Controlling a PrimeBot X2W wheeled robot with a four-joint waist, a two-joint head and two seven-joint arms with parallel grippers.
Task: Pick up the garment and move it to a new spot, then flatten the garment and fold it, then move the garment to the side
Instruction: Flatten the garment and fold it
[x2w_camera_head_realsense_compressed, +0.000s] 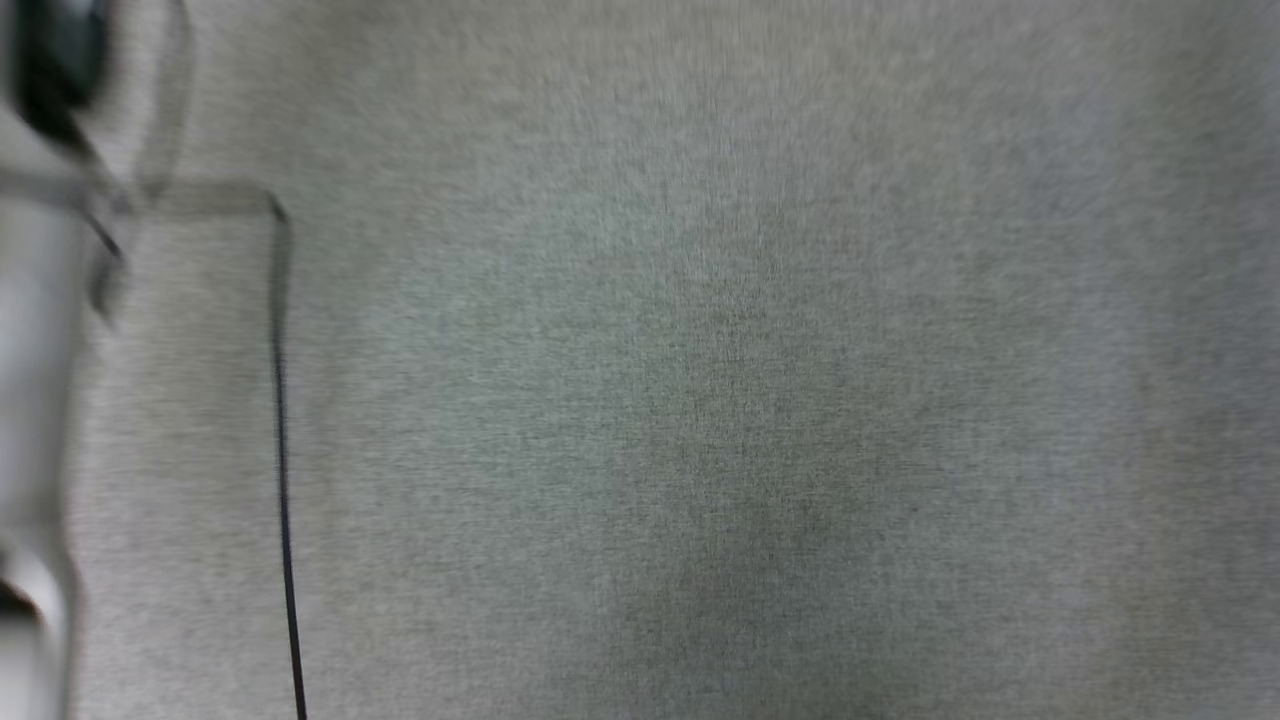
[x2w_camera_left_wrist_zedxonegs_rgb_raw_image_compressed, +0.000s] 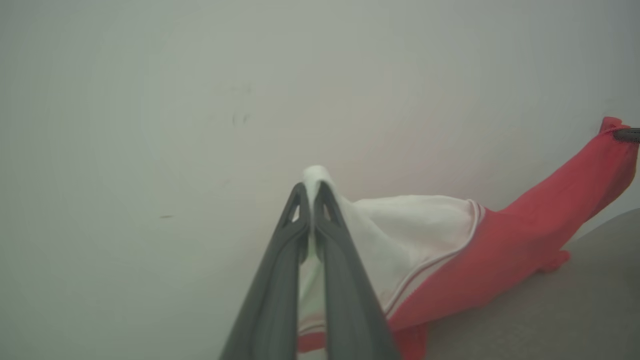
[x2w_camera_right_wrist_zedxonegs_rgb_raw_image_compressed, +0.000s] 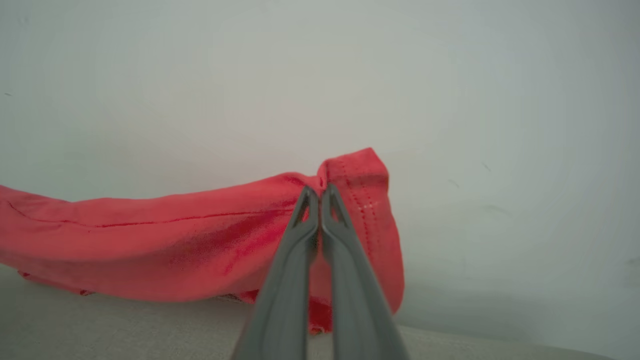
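- my left gripper (x2w_camera_left_wrist_zedxonegs_rgb_raw_image_compressed: 311, 187), two long dark grey fingers, is pressed together tip to tip, pinching a white sleeve fold of the red, white-sleeved jersey garment (x2w_camera_left_wrist_zedxonegs_rgb_raw_image_compressed: 500, 250).
- my right gripper (x2w_camera_right_wrist_zedxonegs_rgb_raw_image_compressed: 319, 192) is clamped the same way on the garment's red stitched hem.
- its dark tip shows at my left wrist view's far right edge.

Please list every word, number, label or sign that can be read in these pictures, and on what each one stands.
No text can be read.
Garment: plain red cloth and seams; no lettering faces the cameras.
Sleeve: white, striped trim, no label.
Wall marks: too faint to read.
Head view: blurred grey surface, black cable, no writing.
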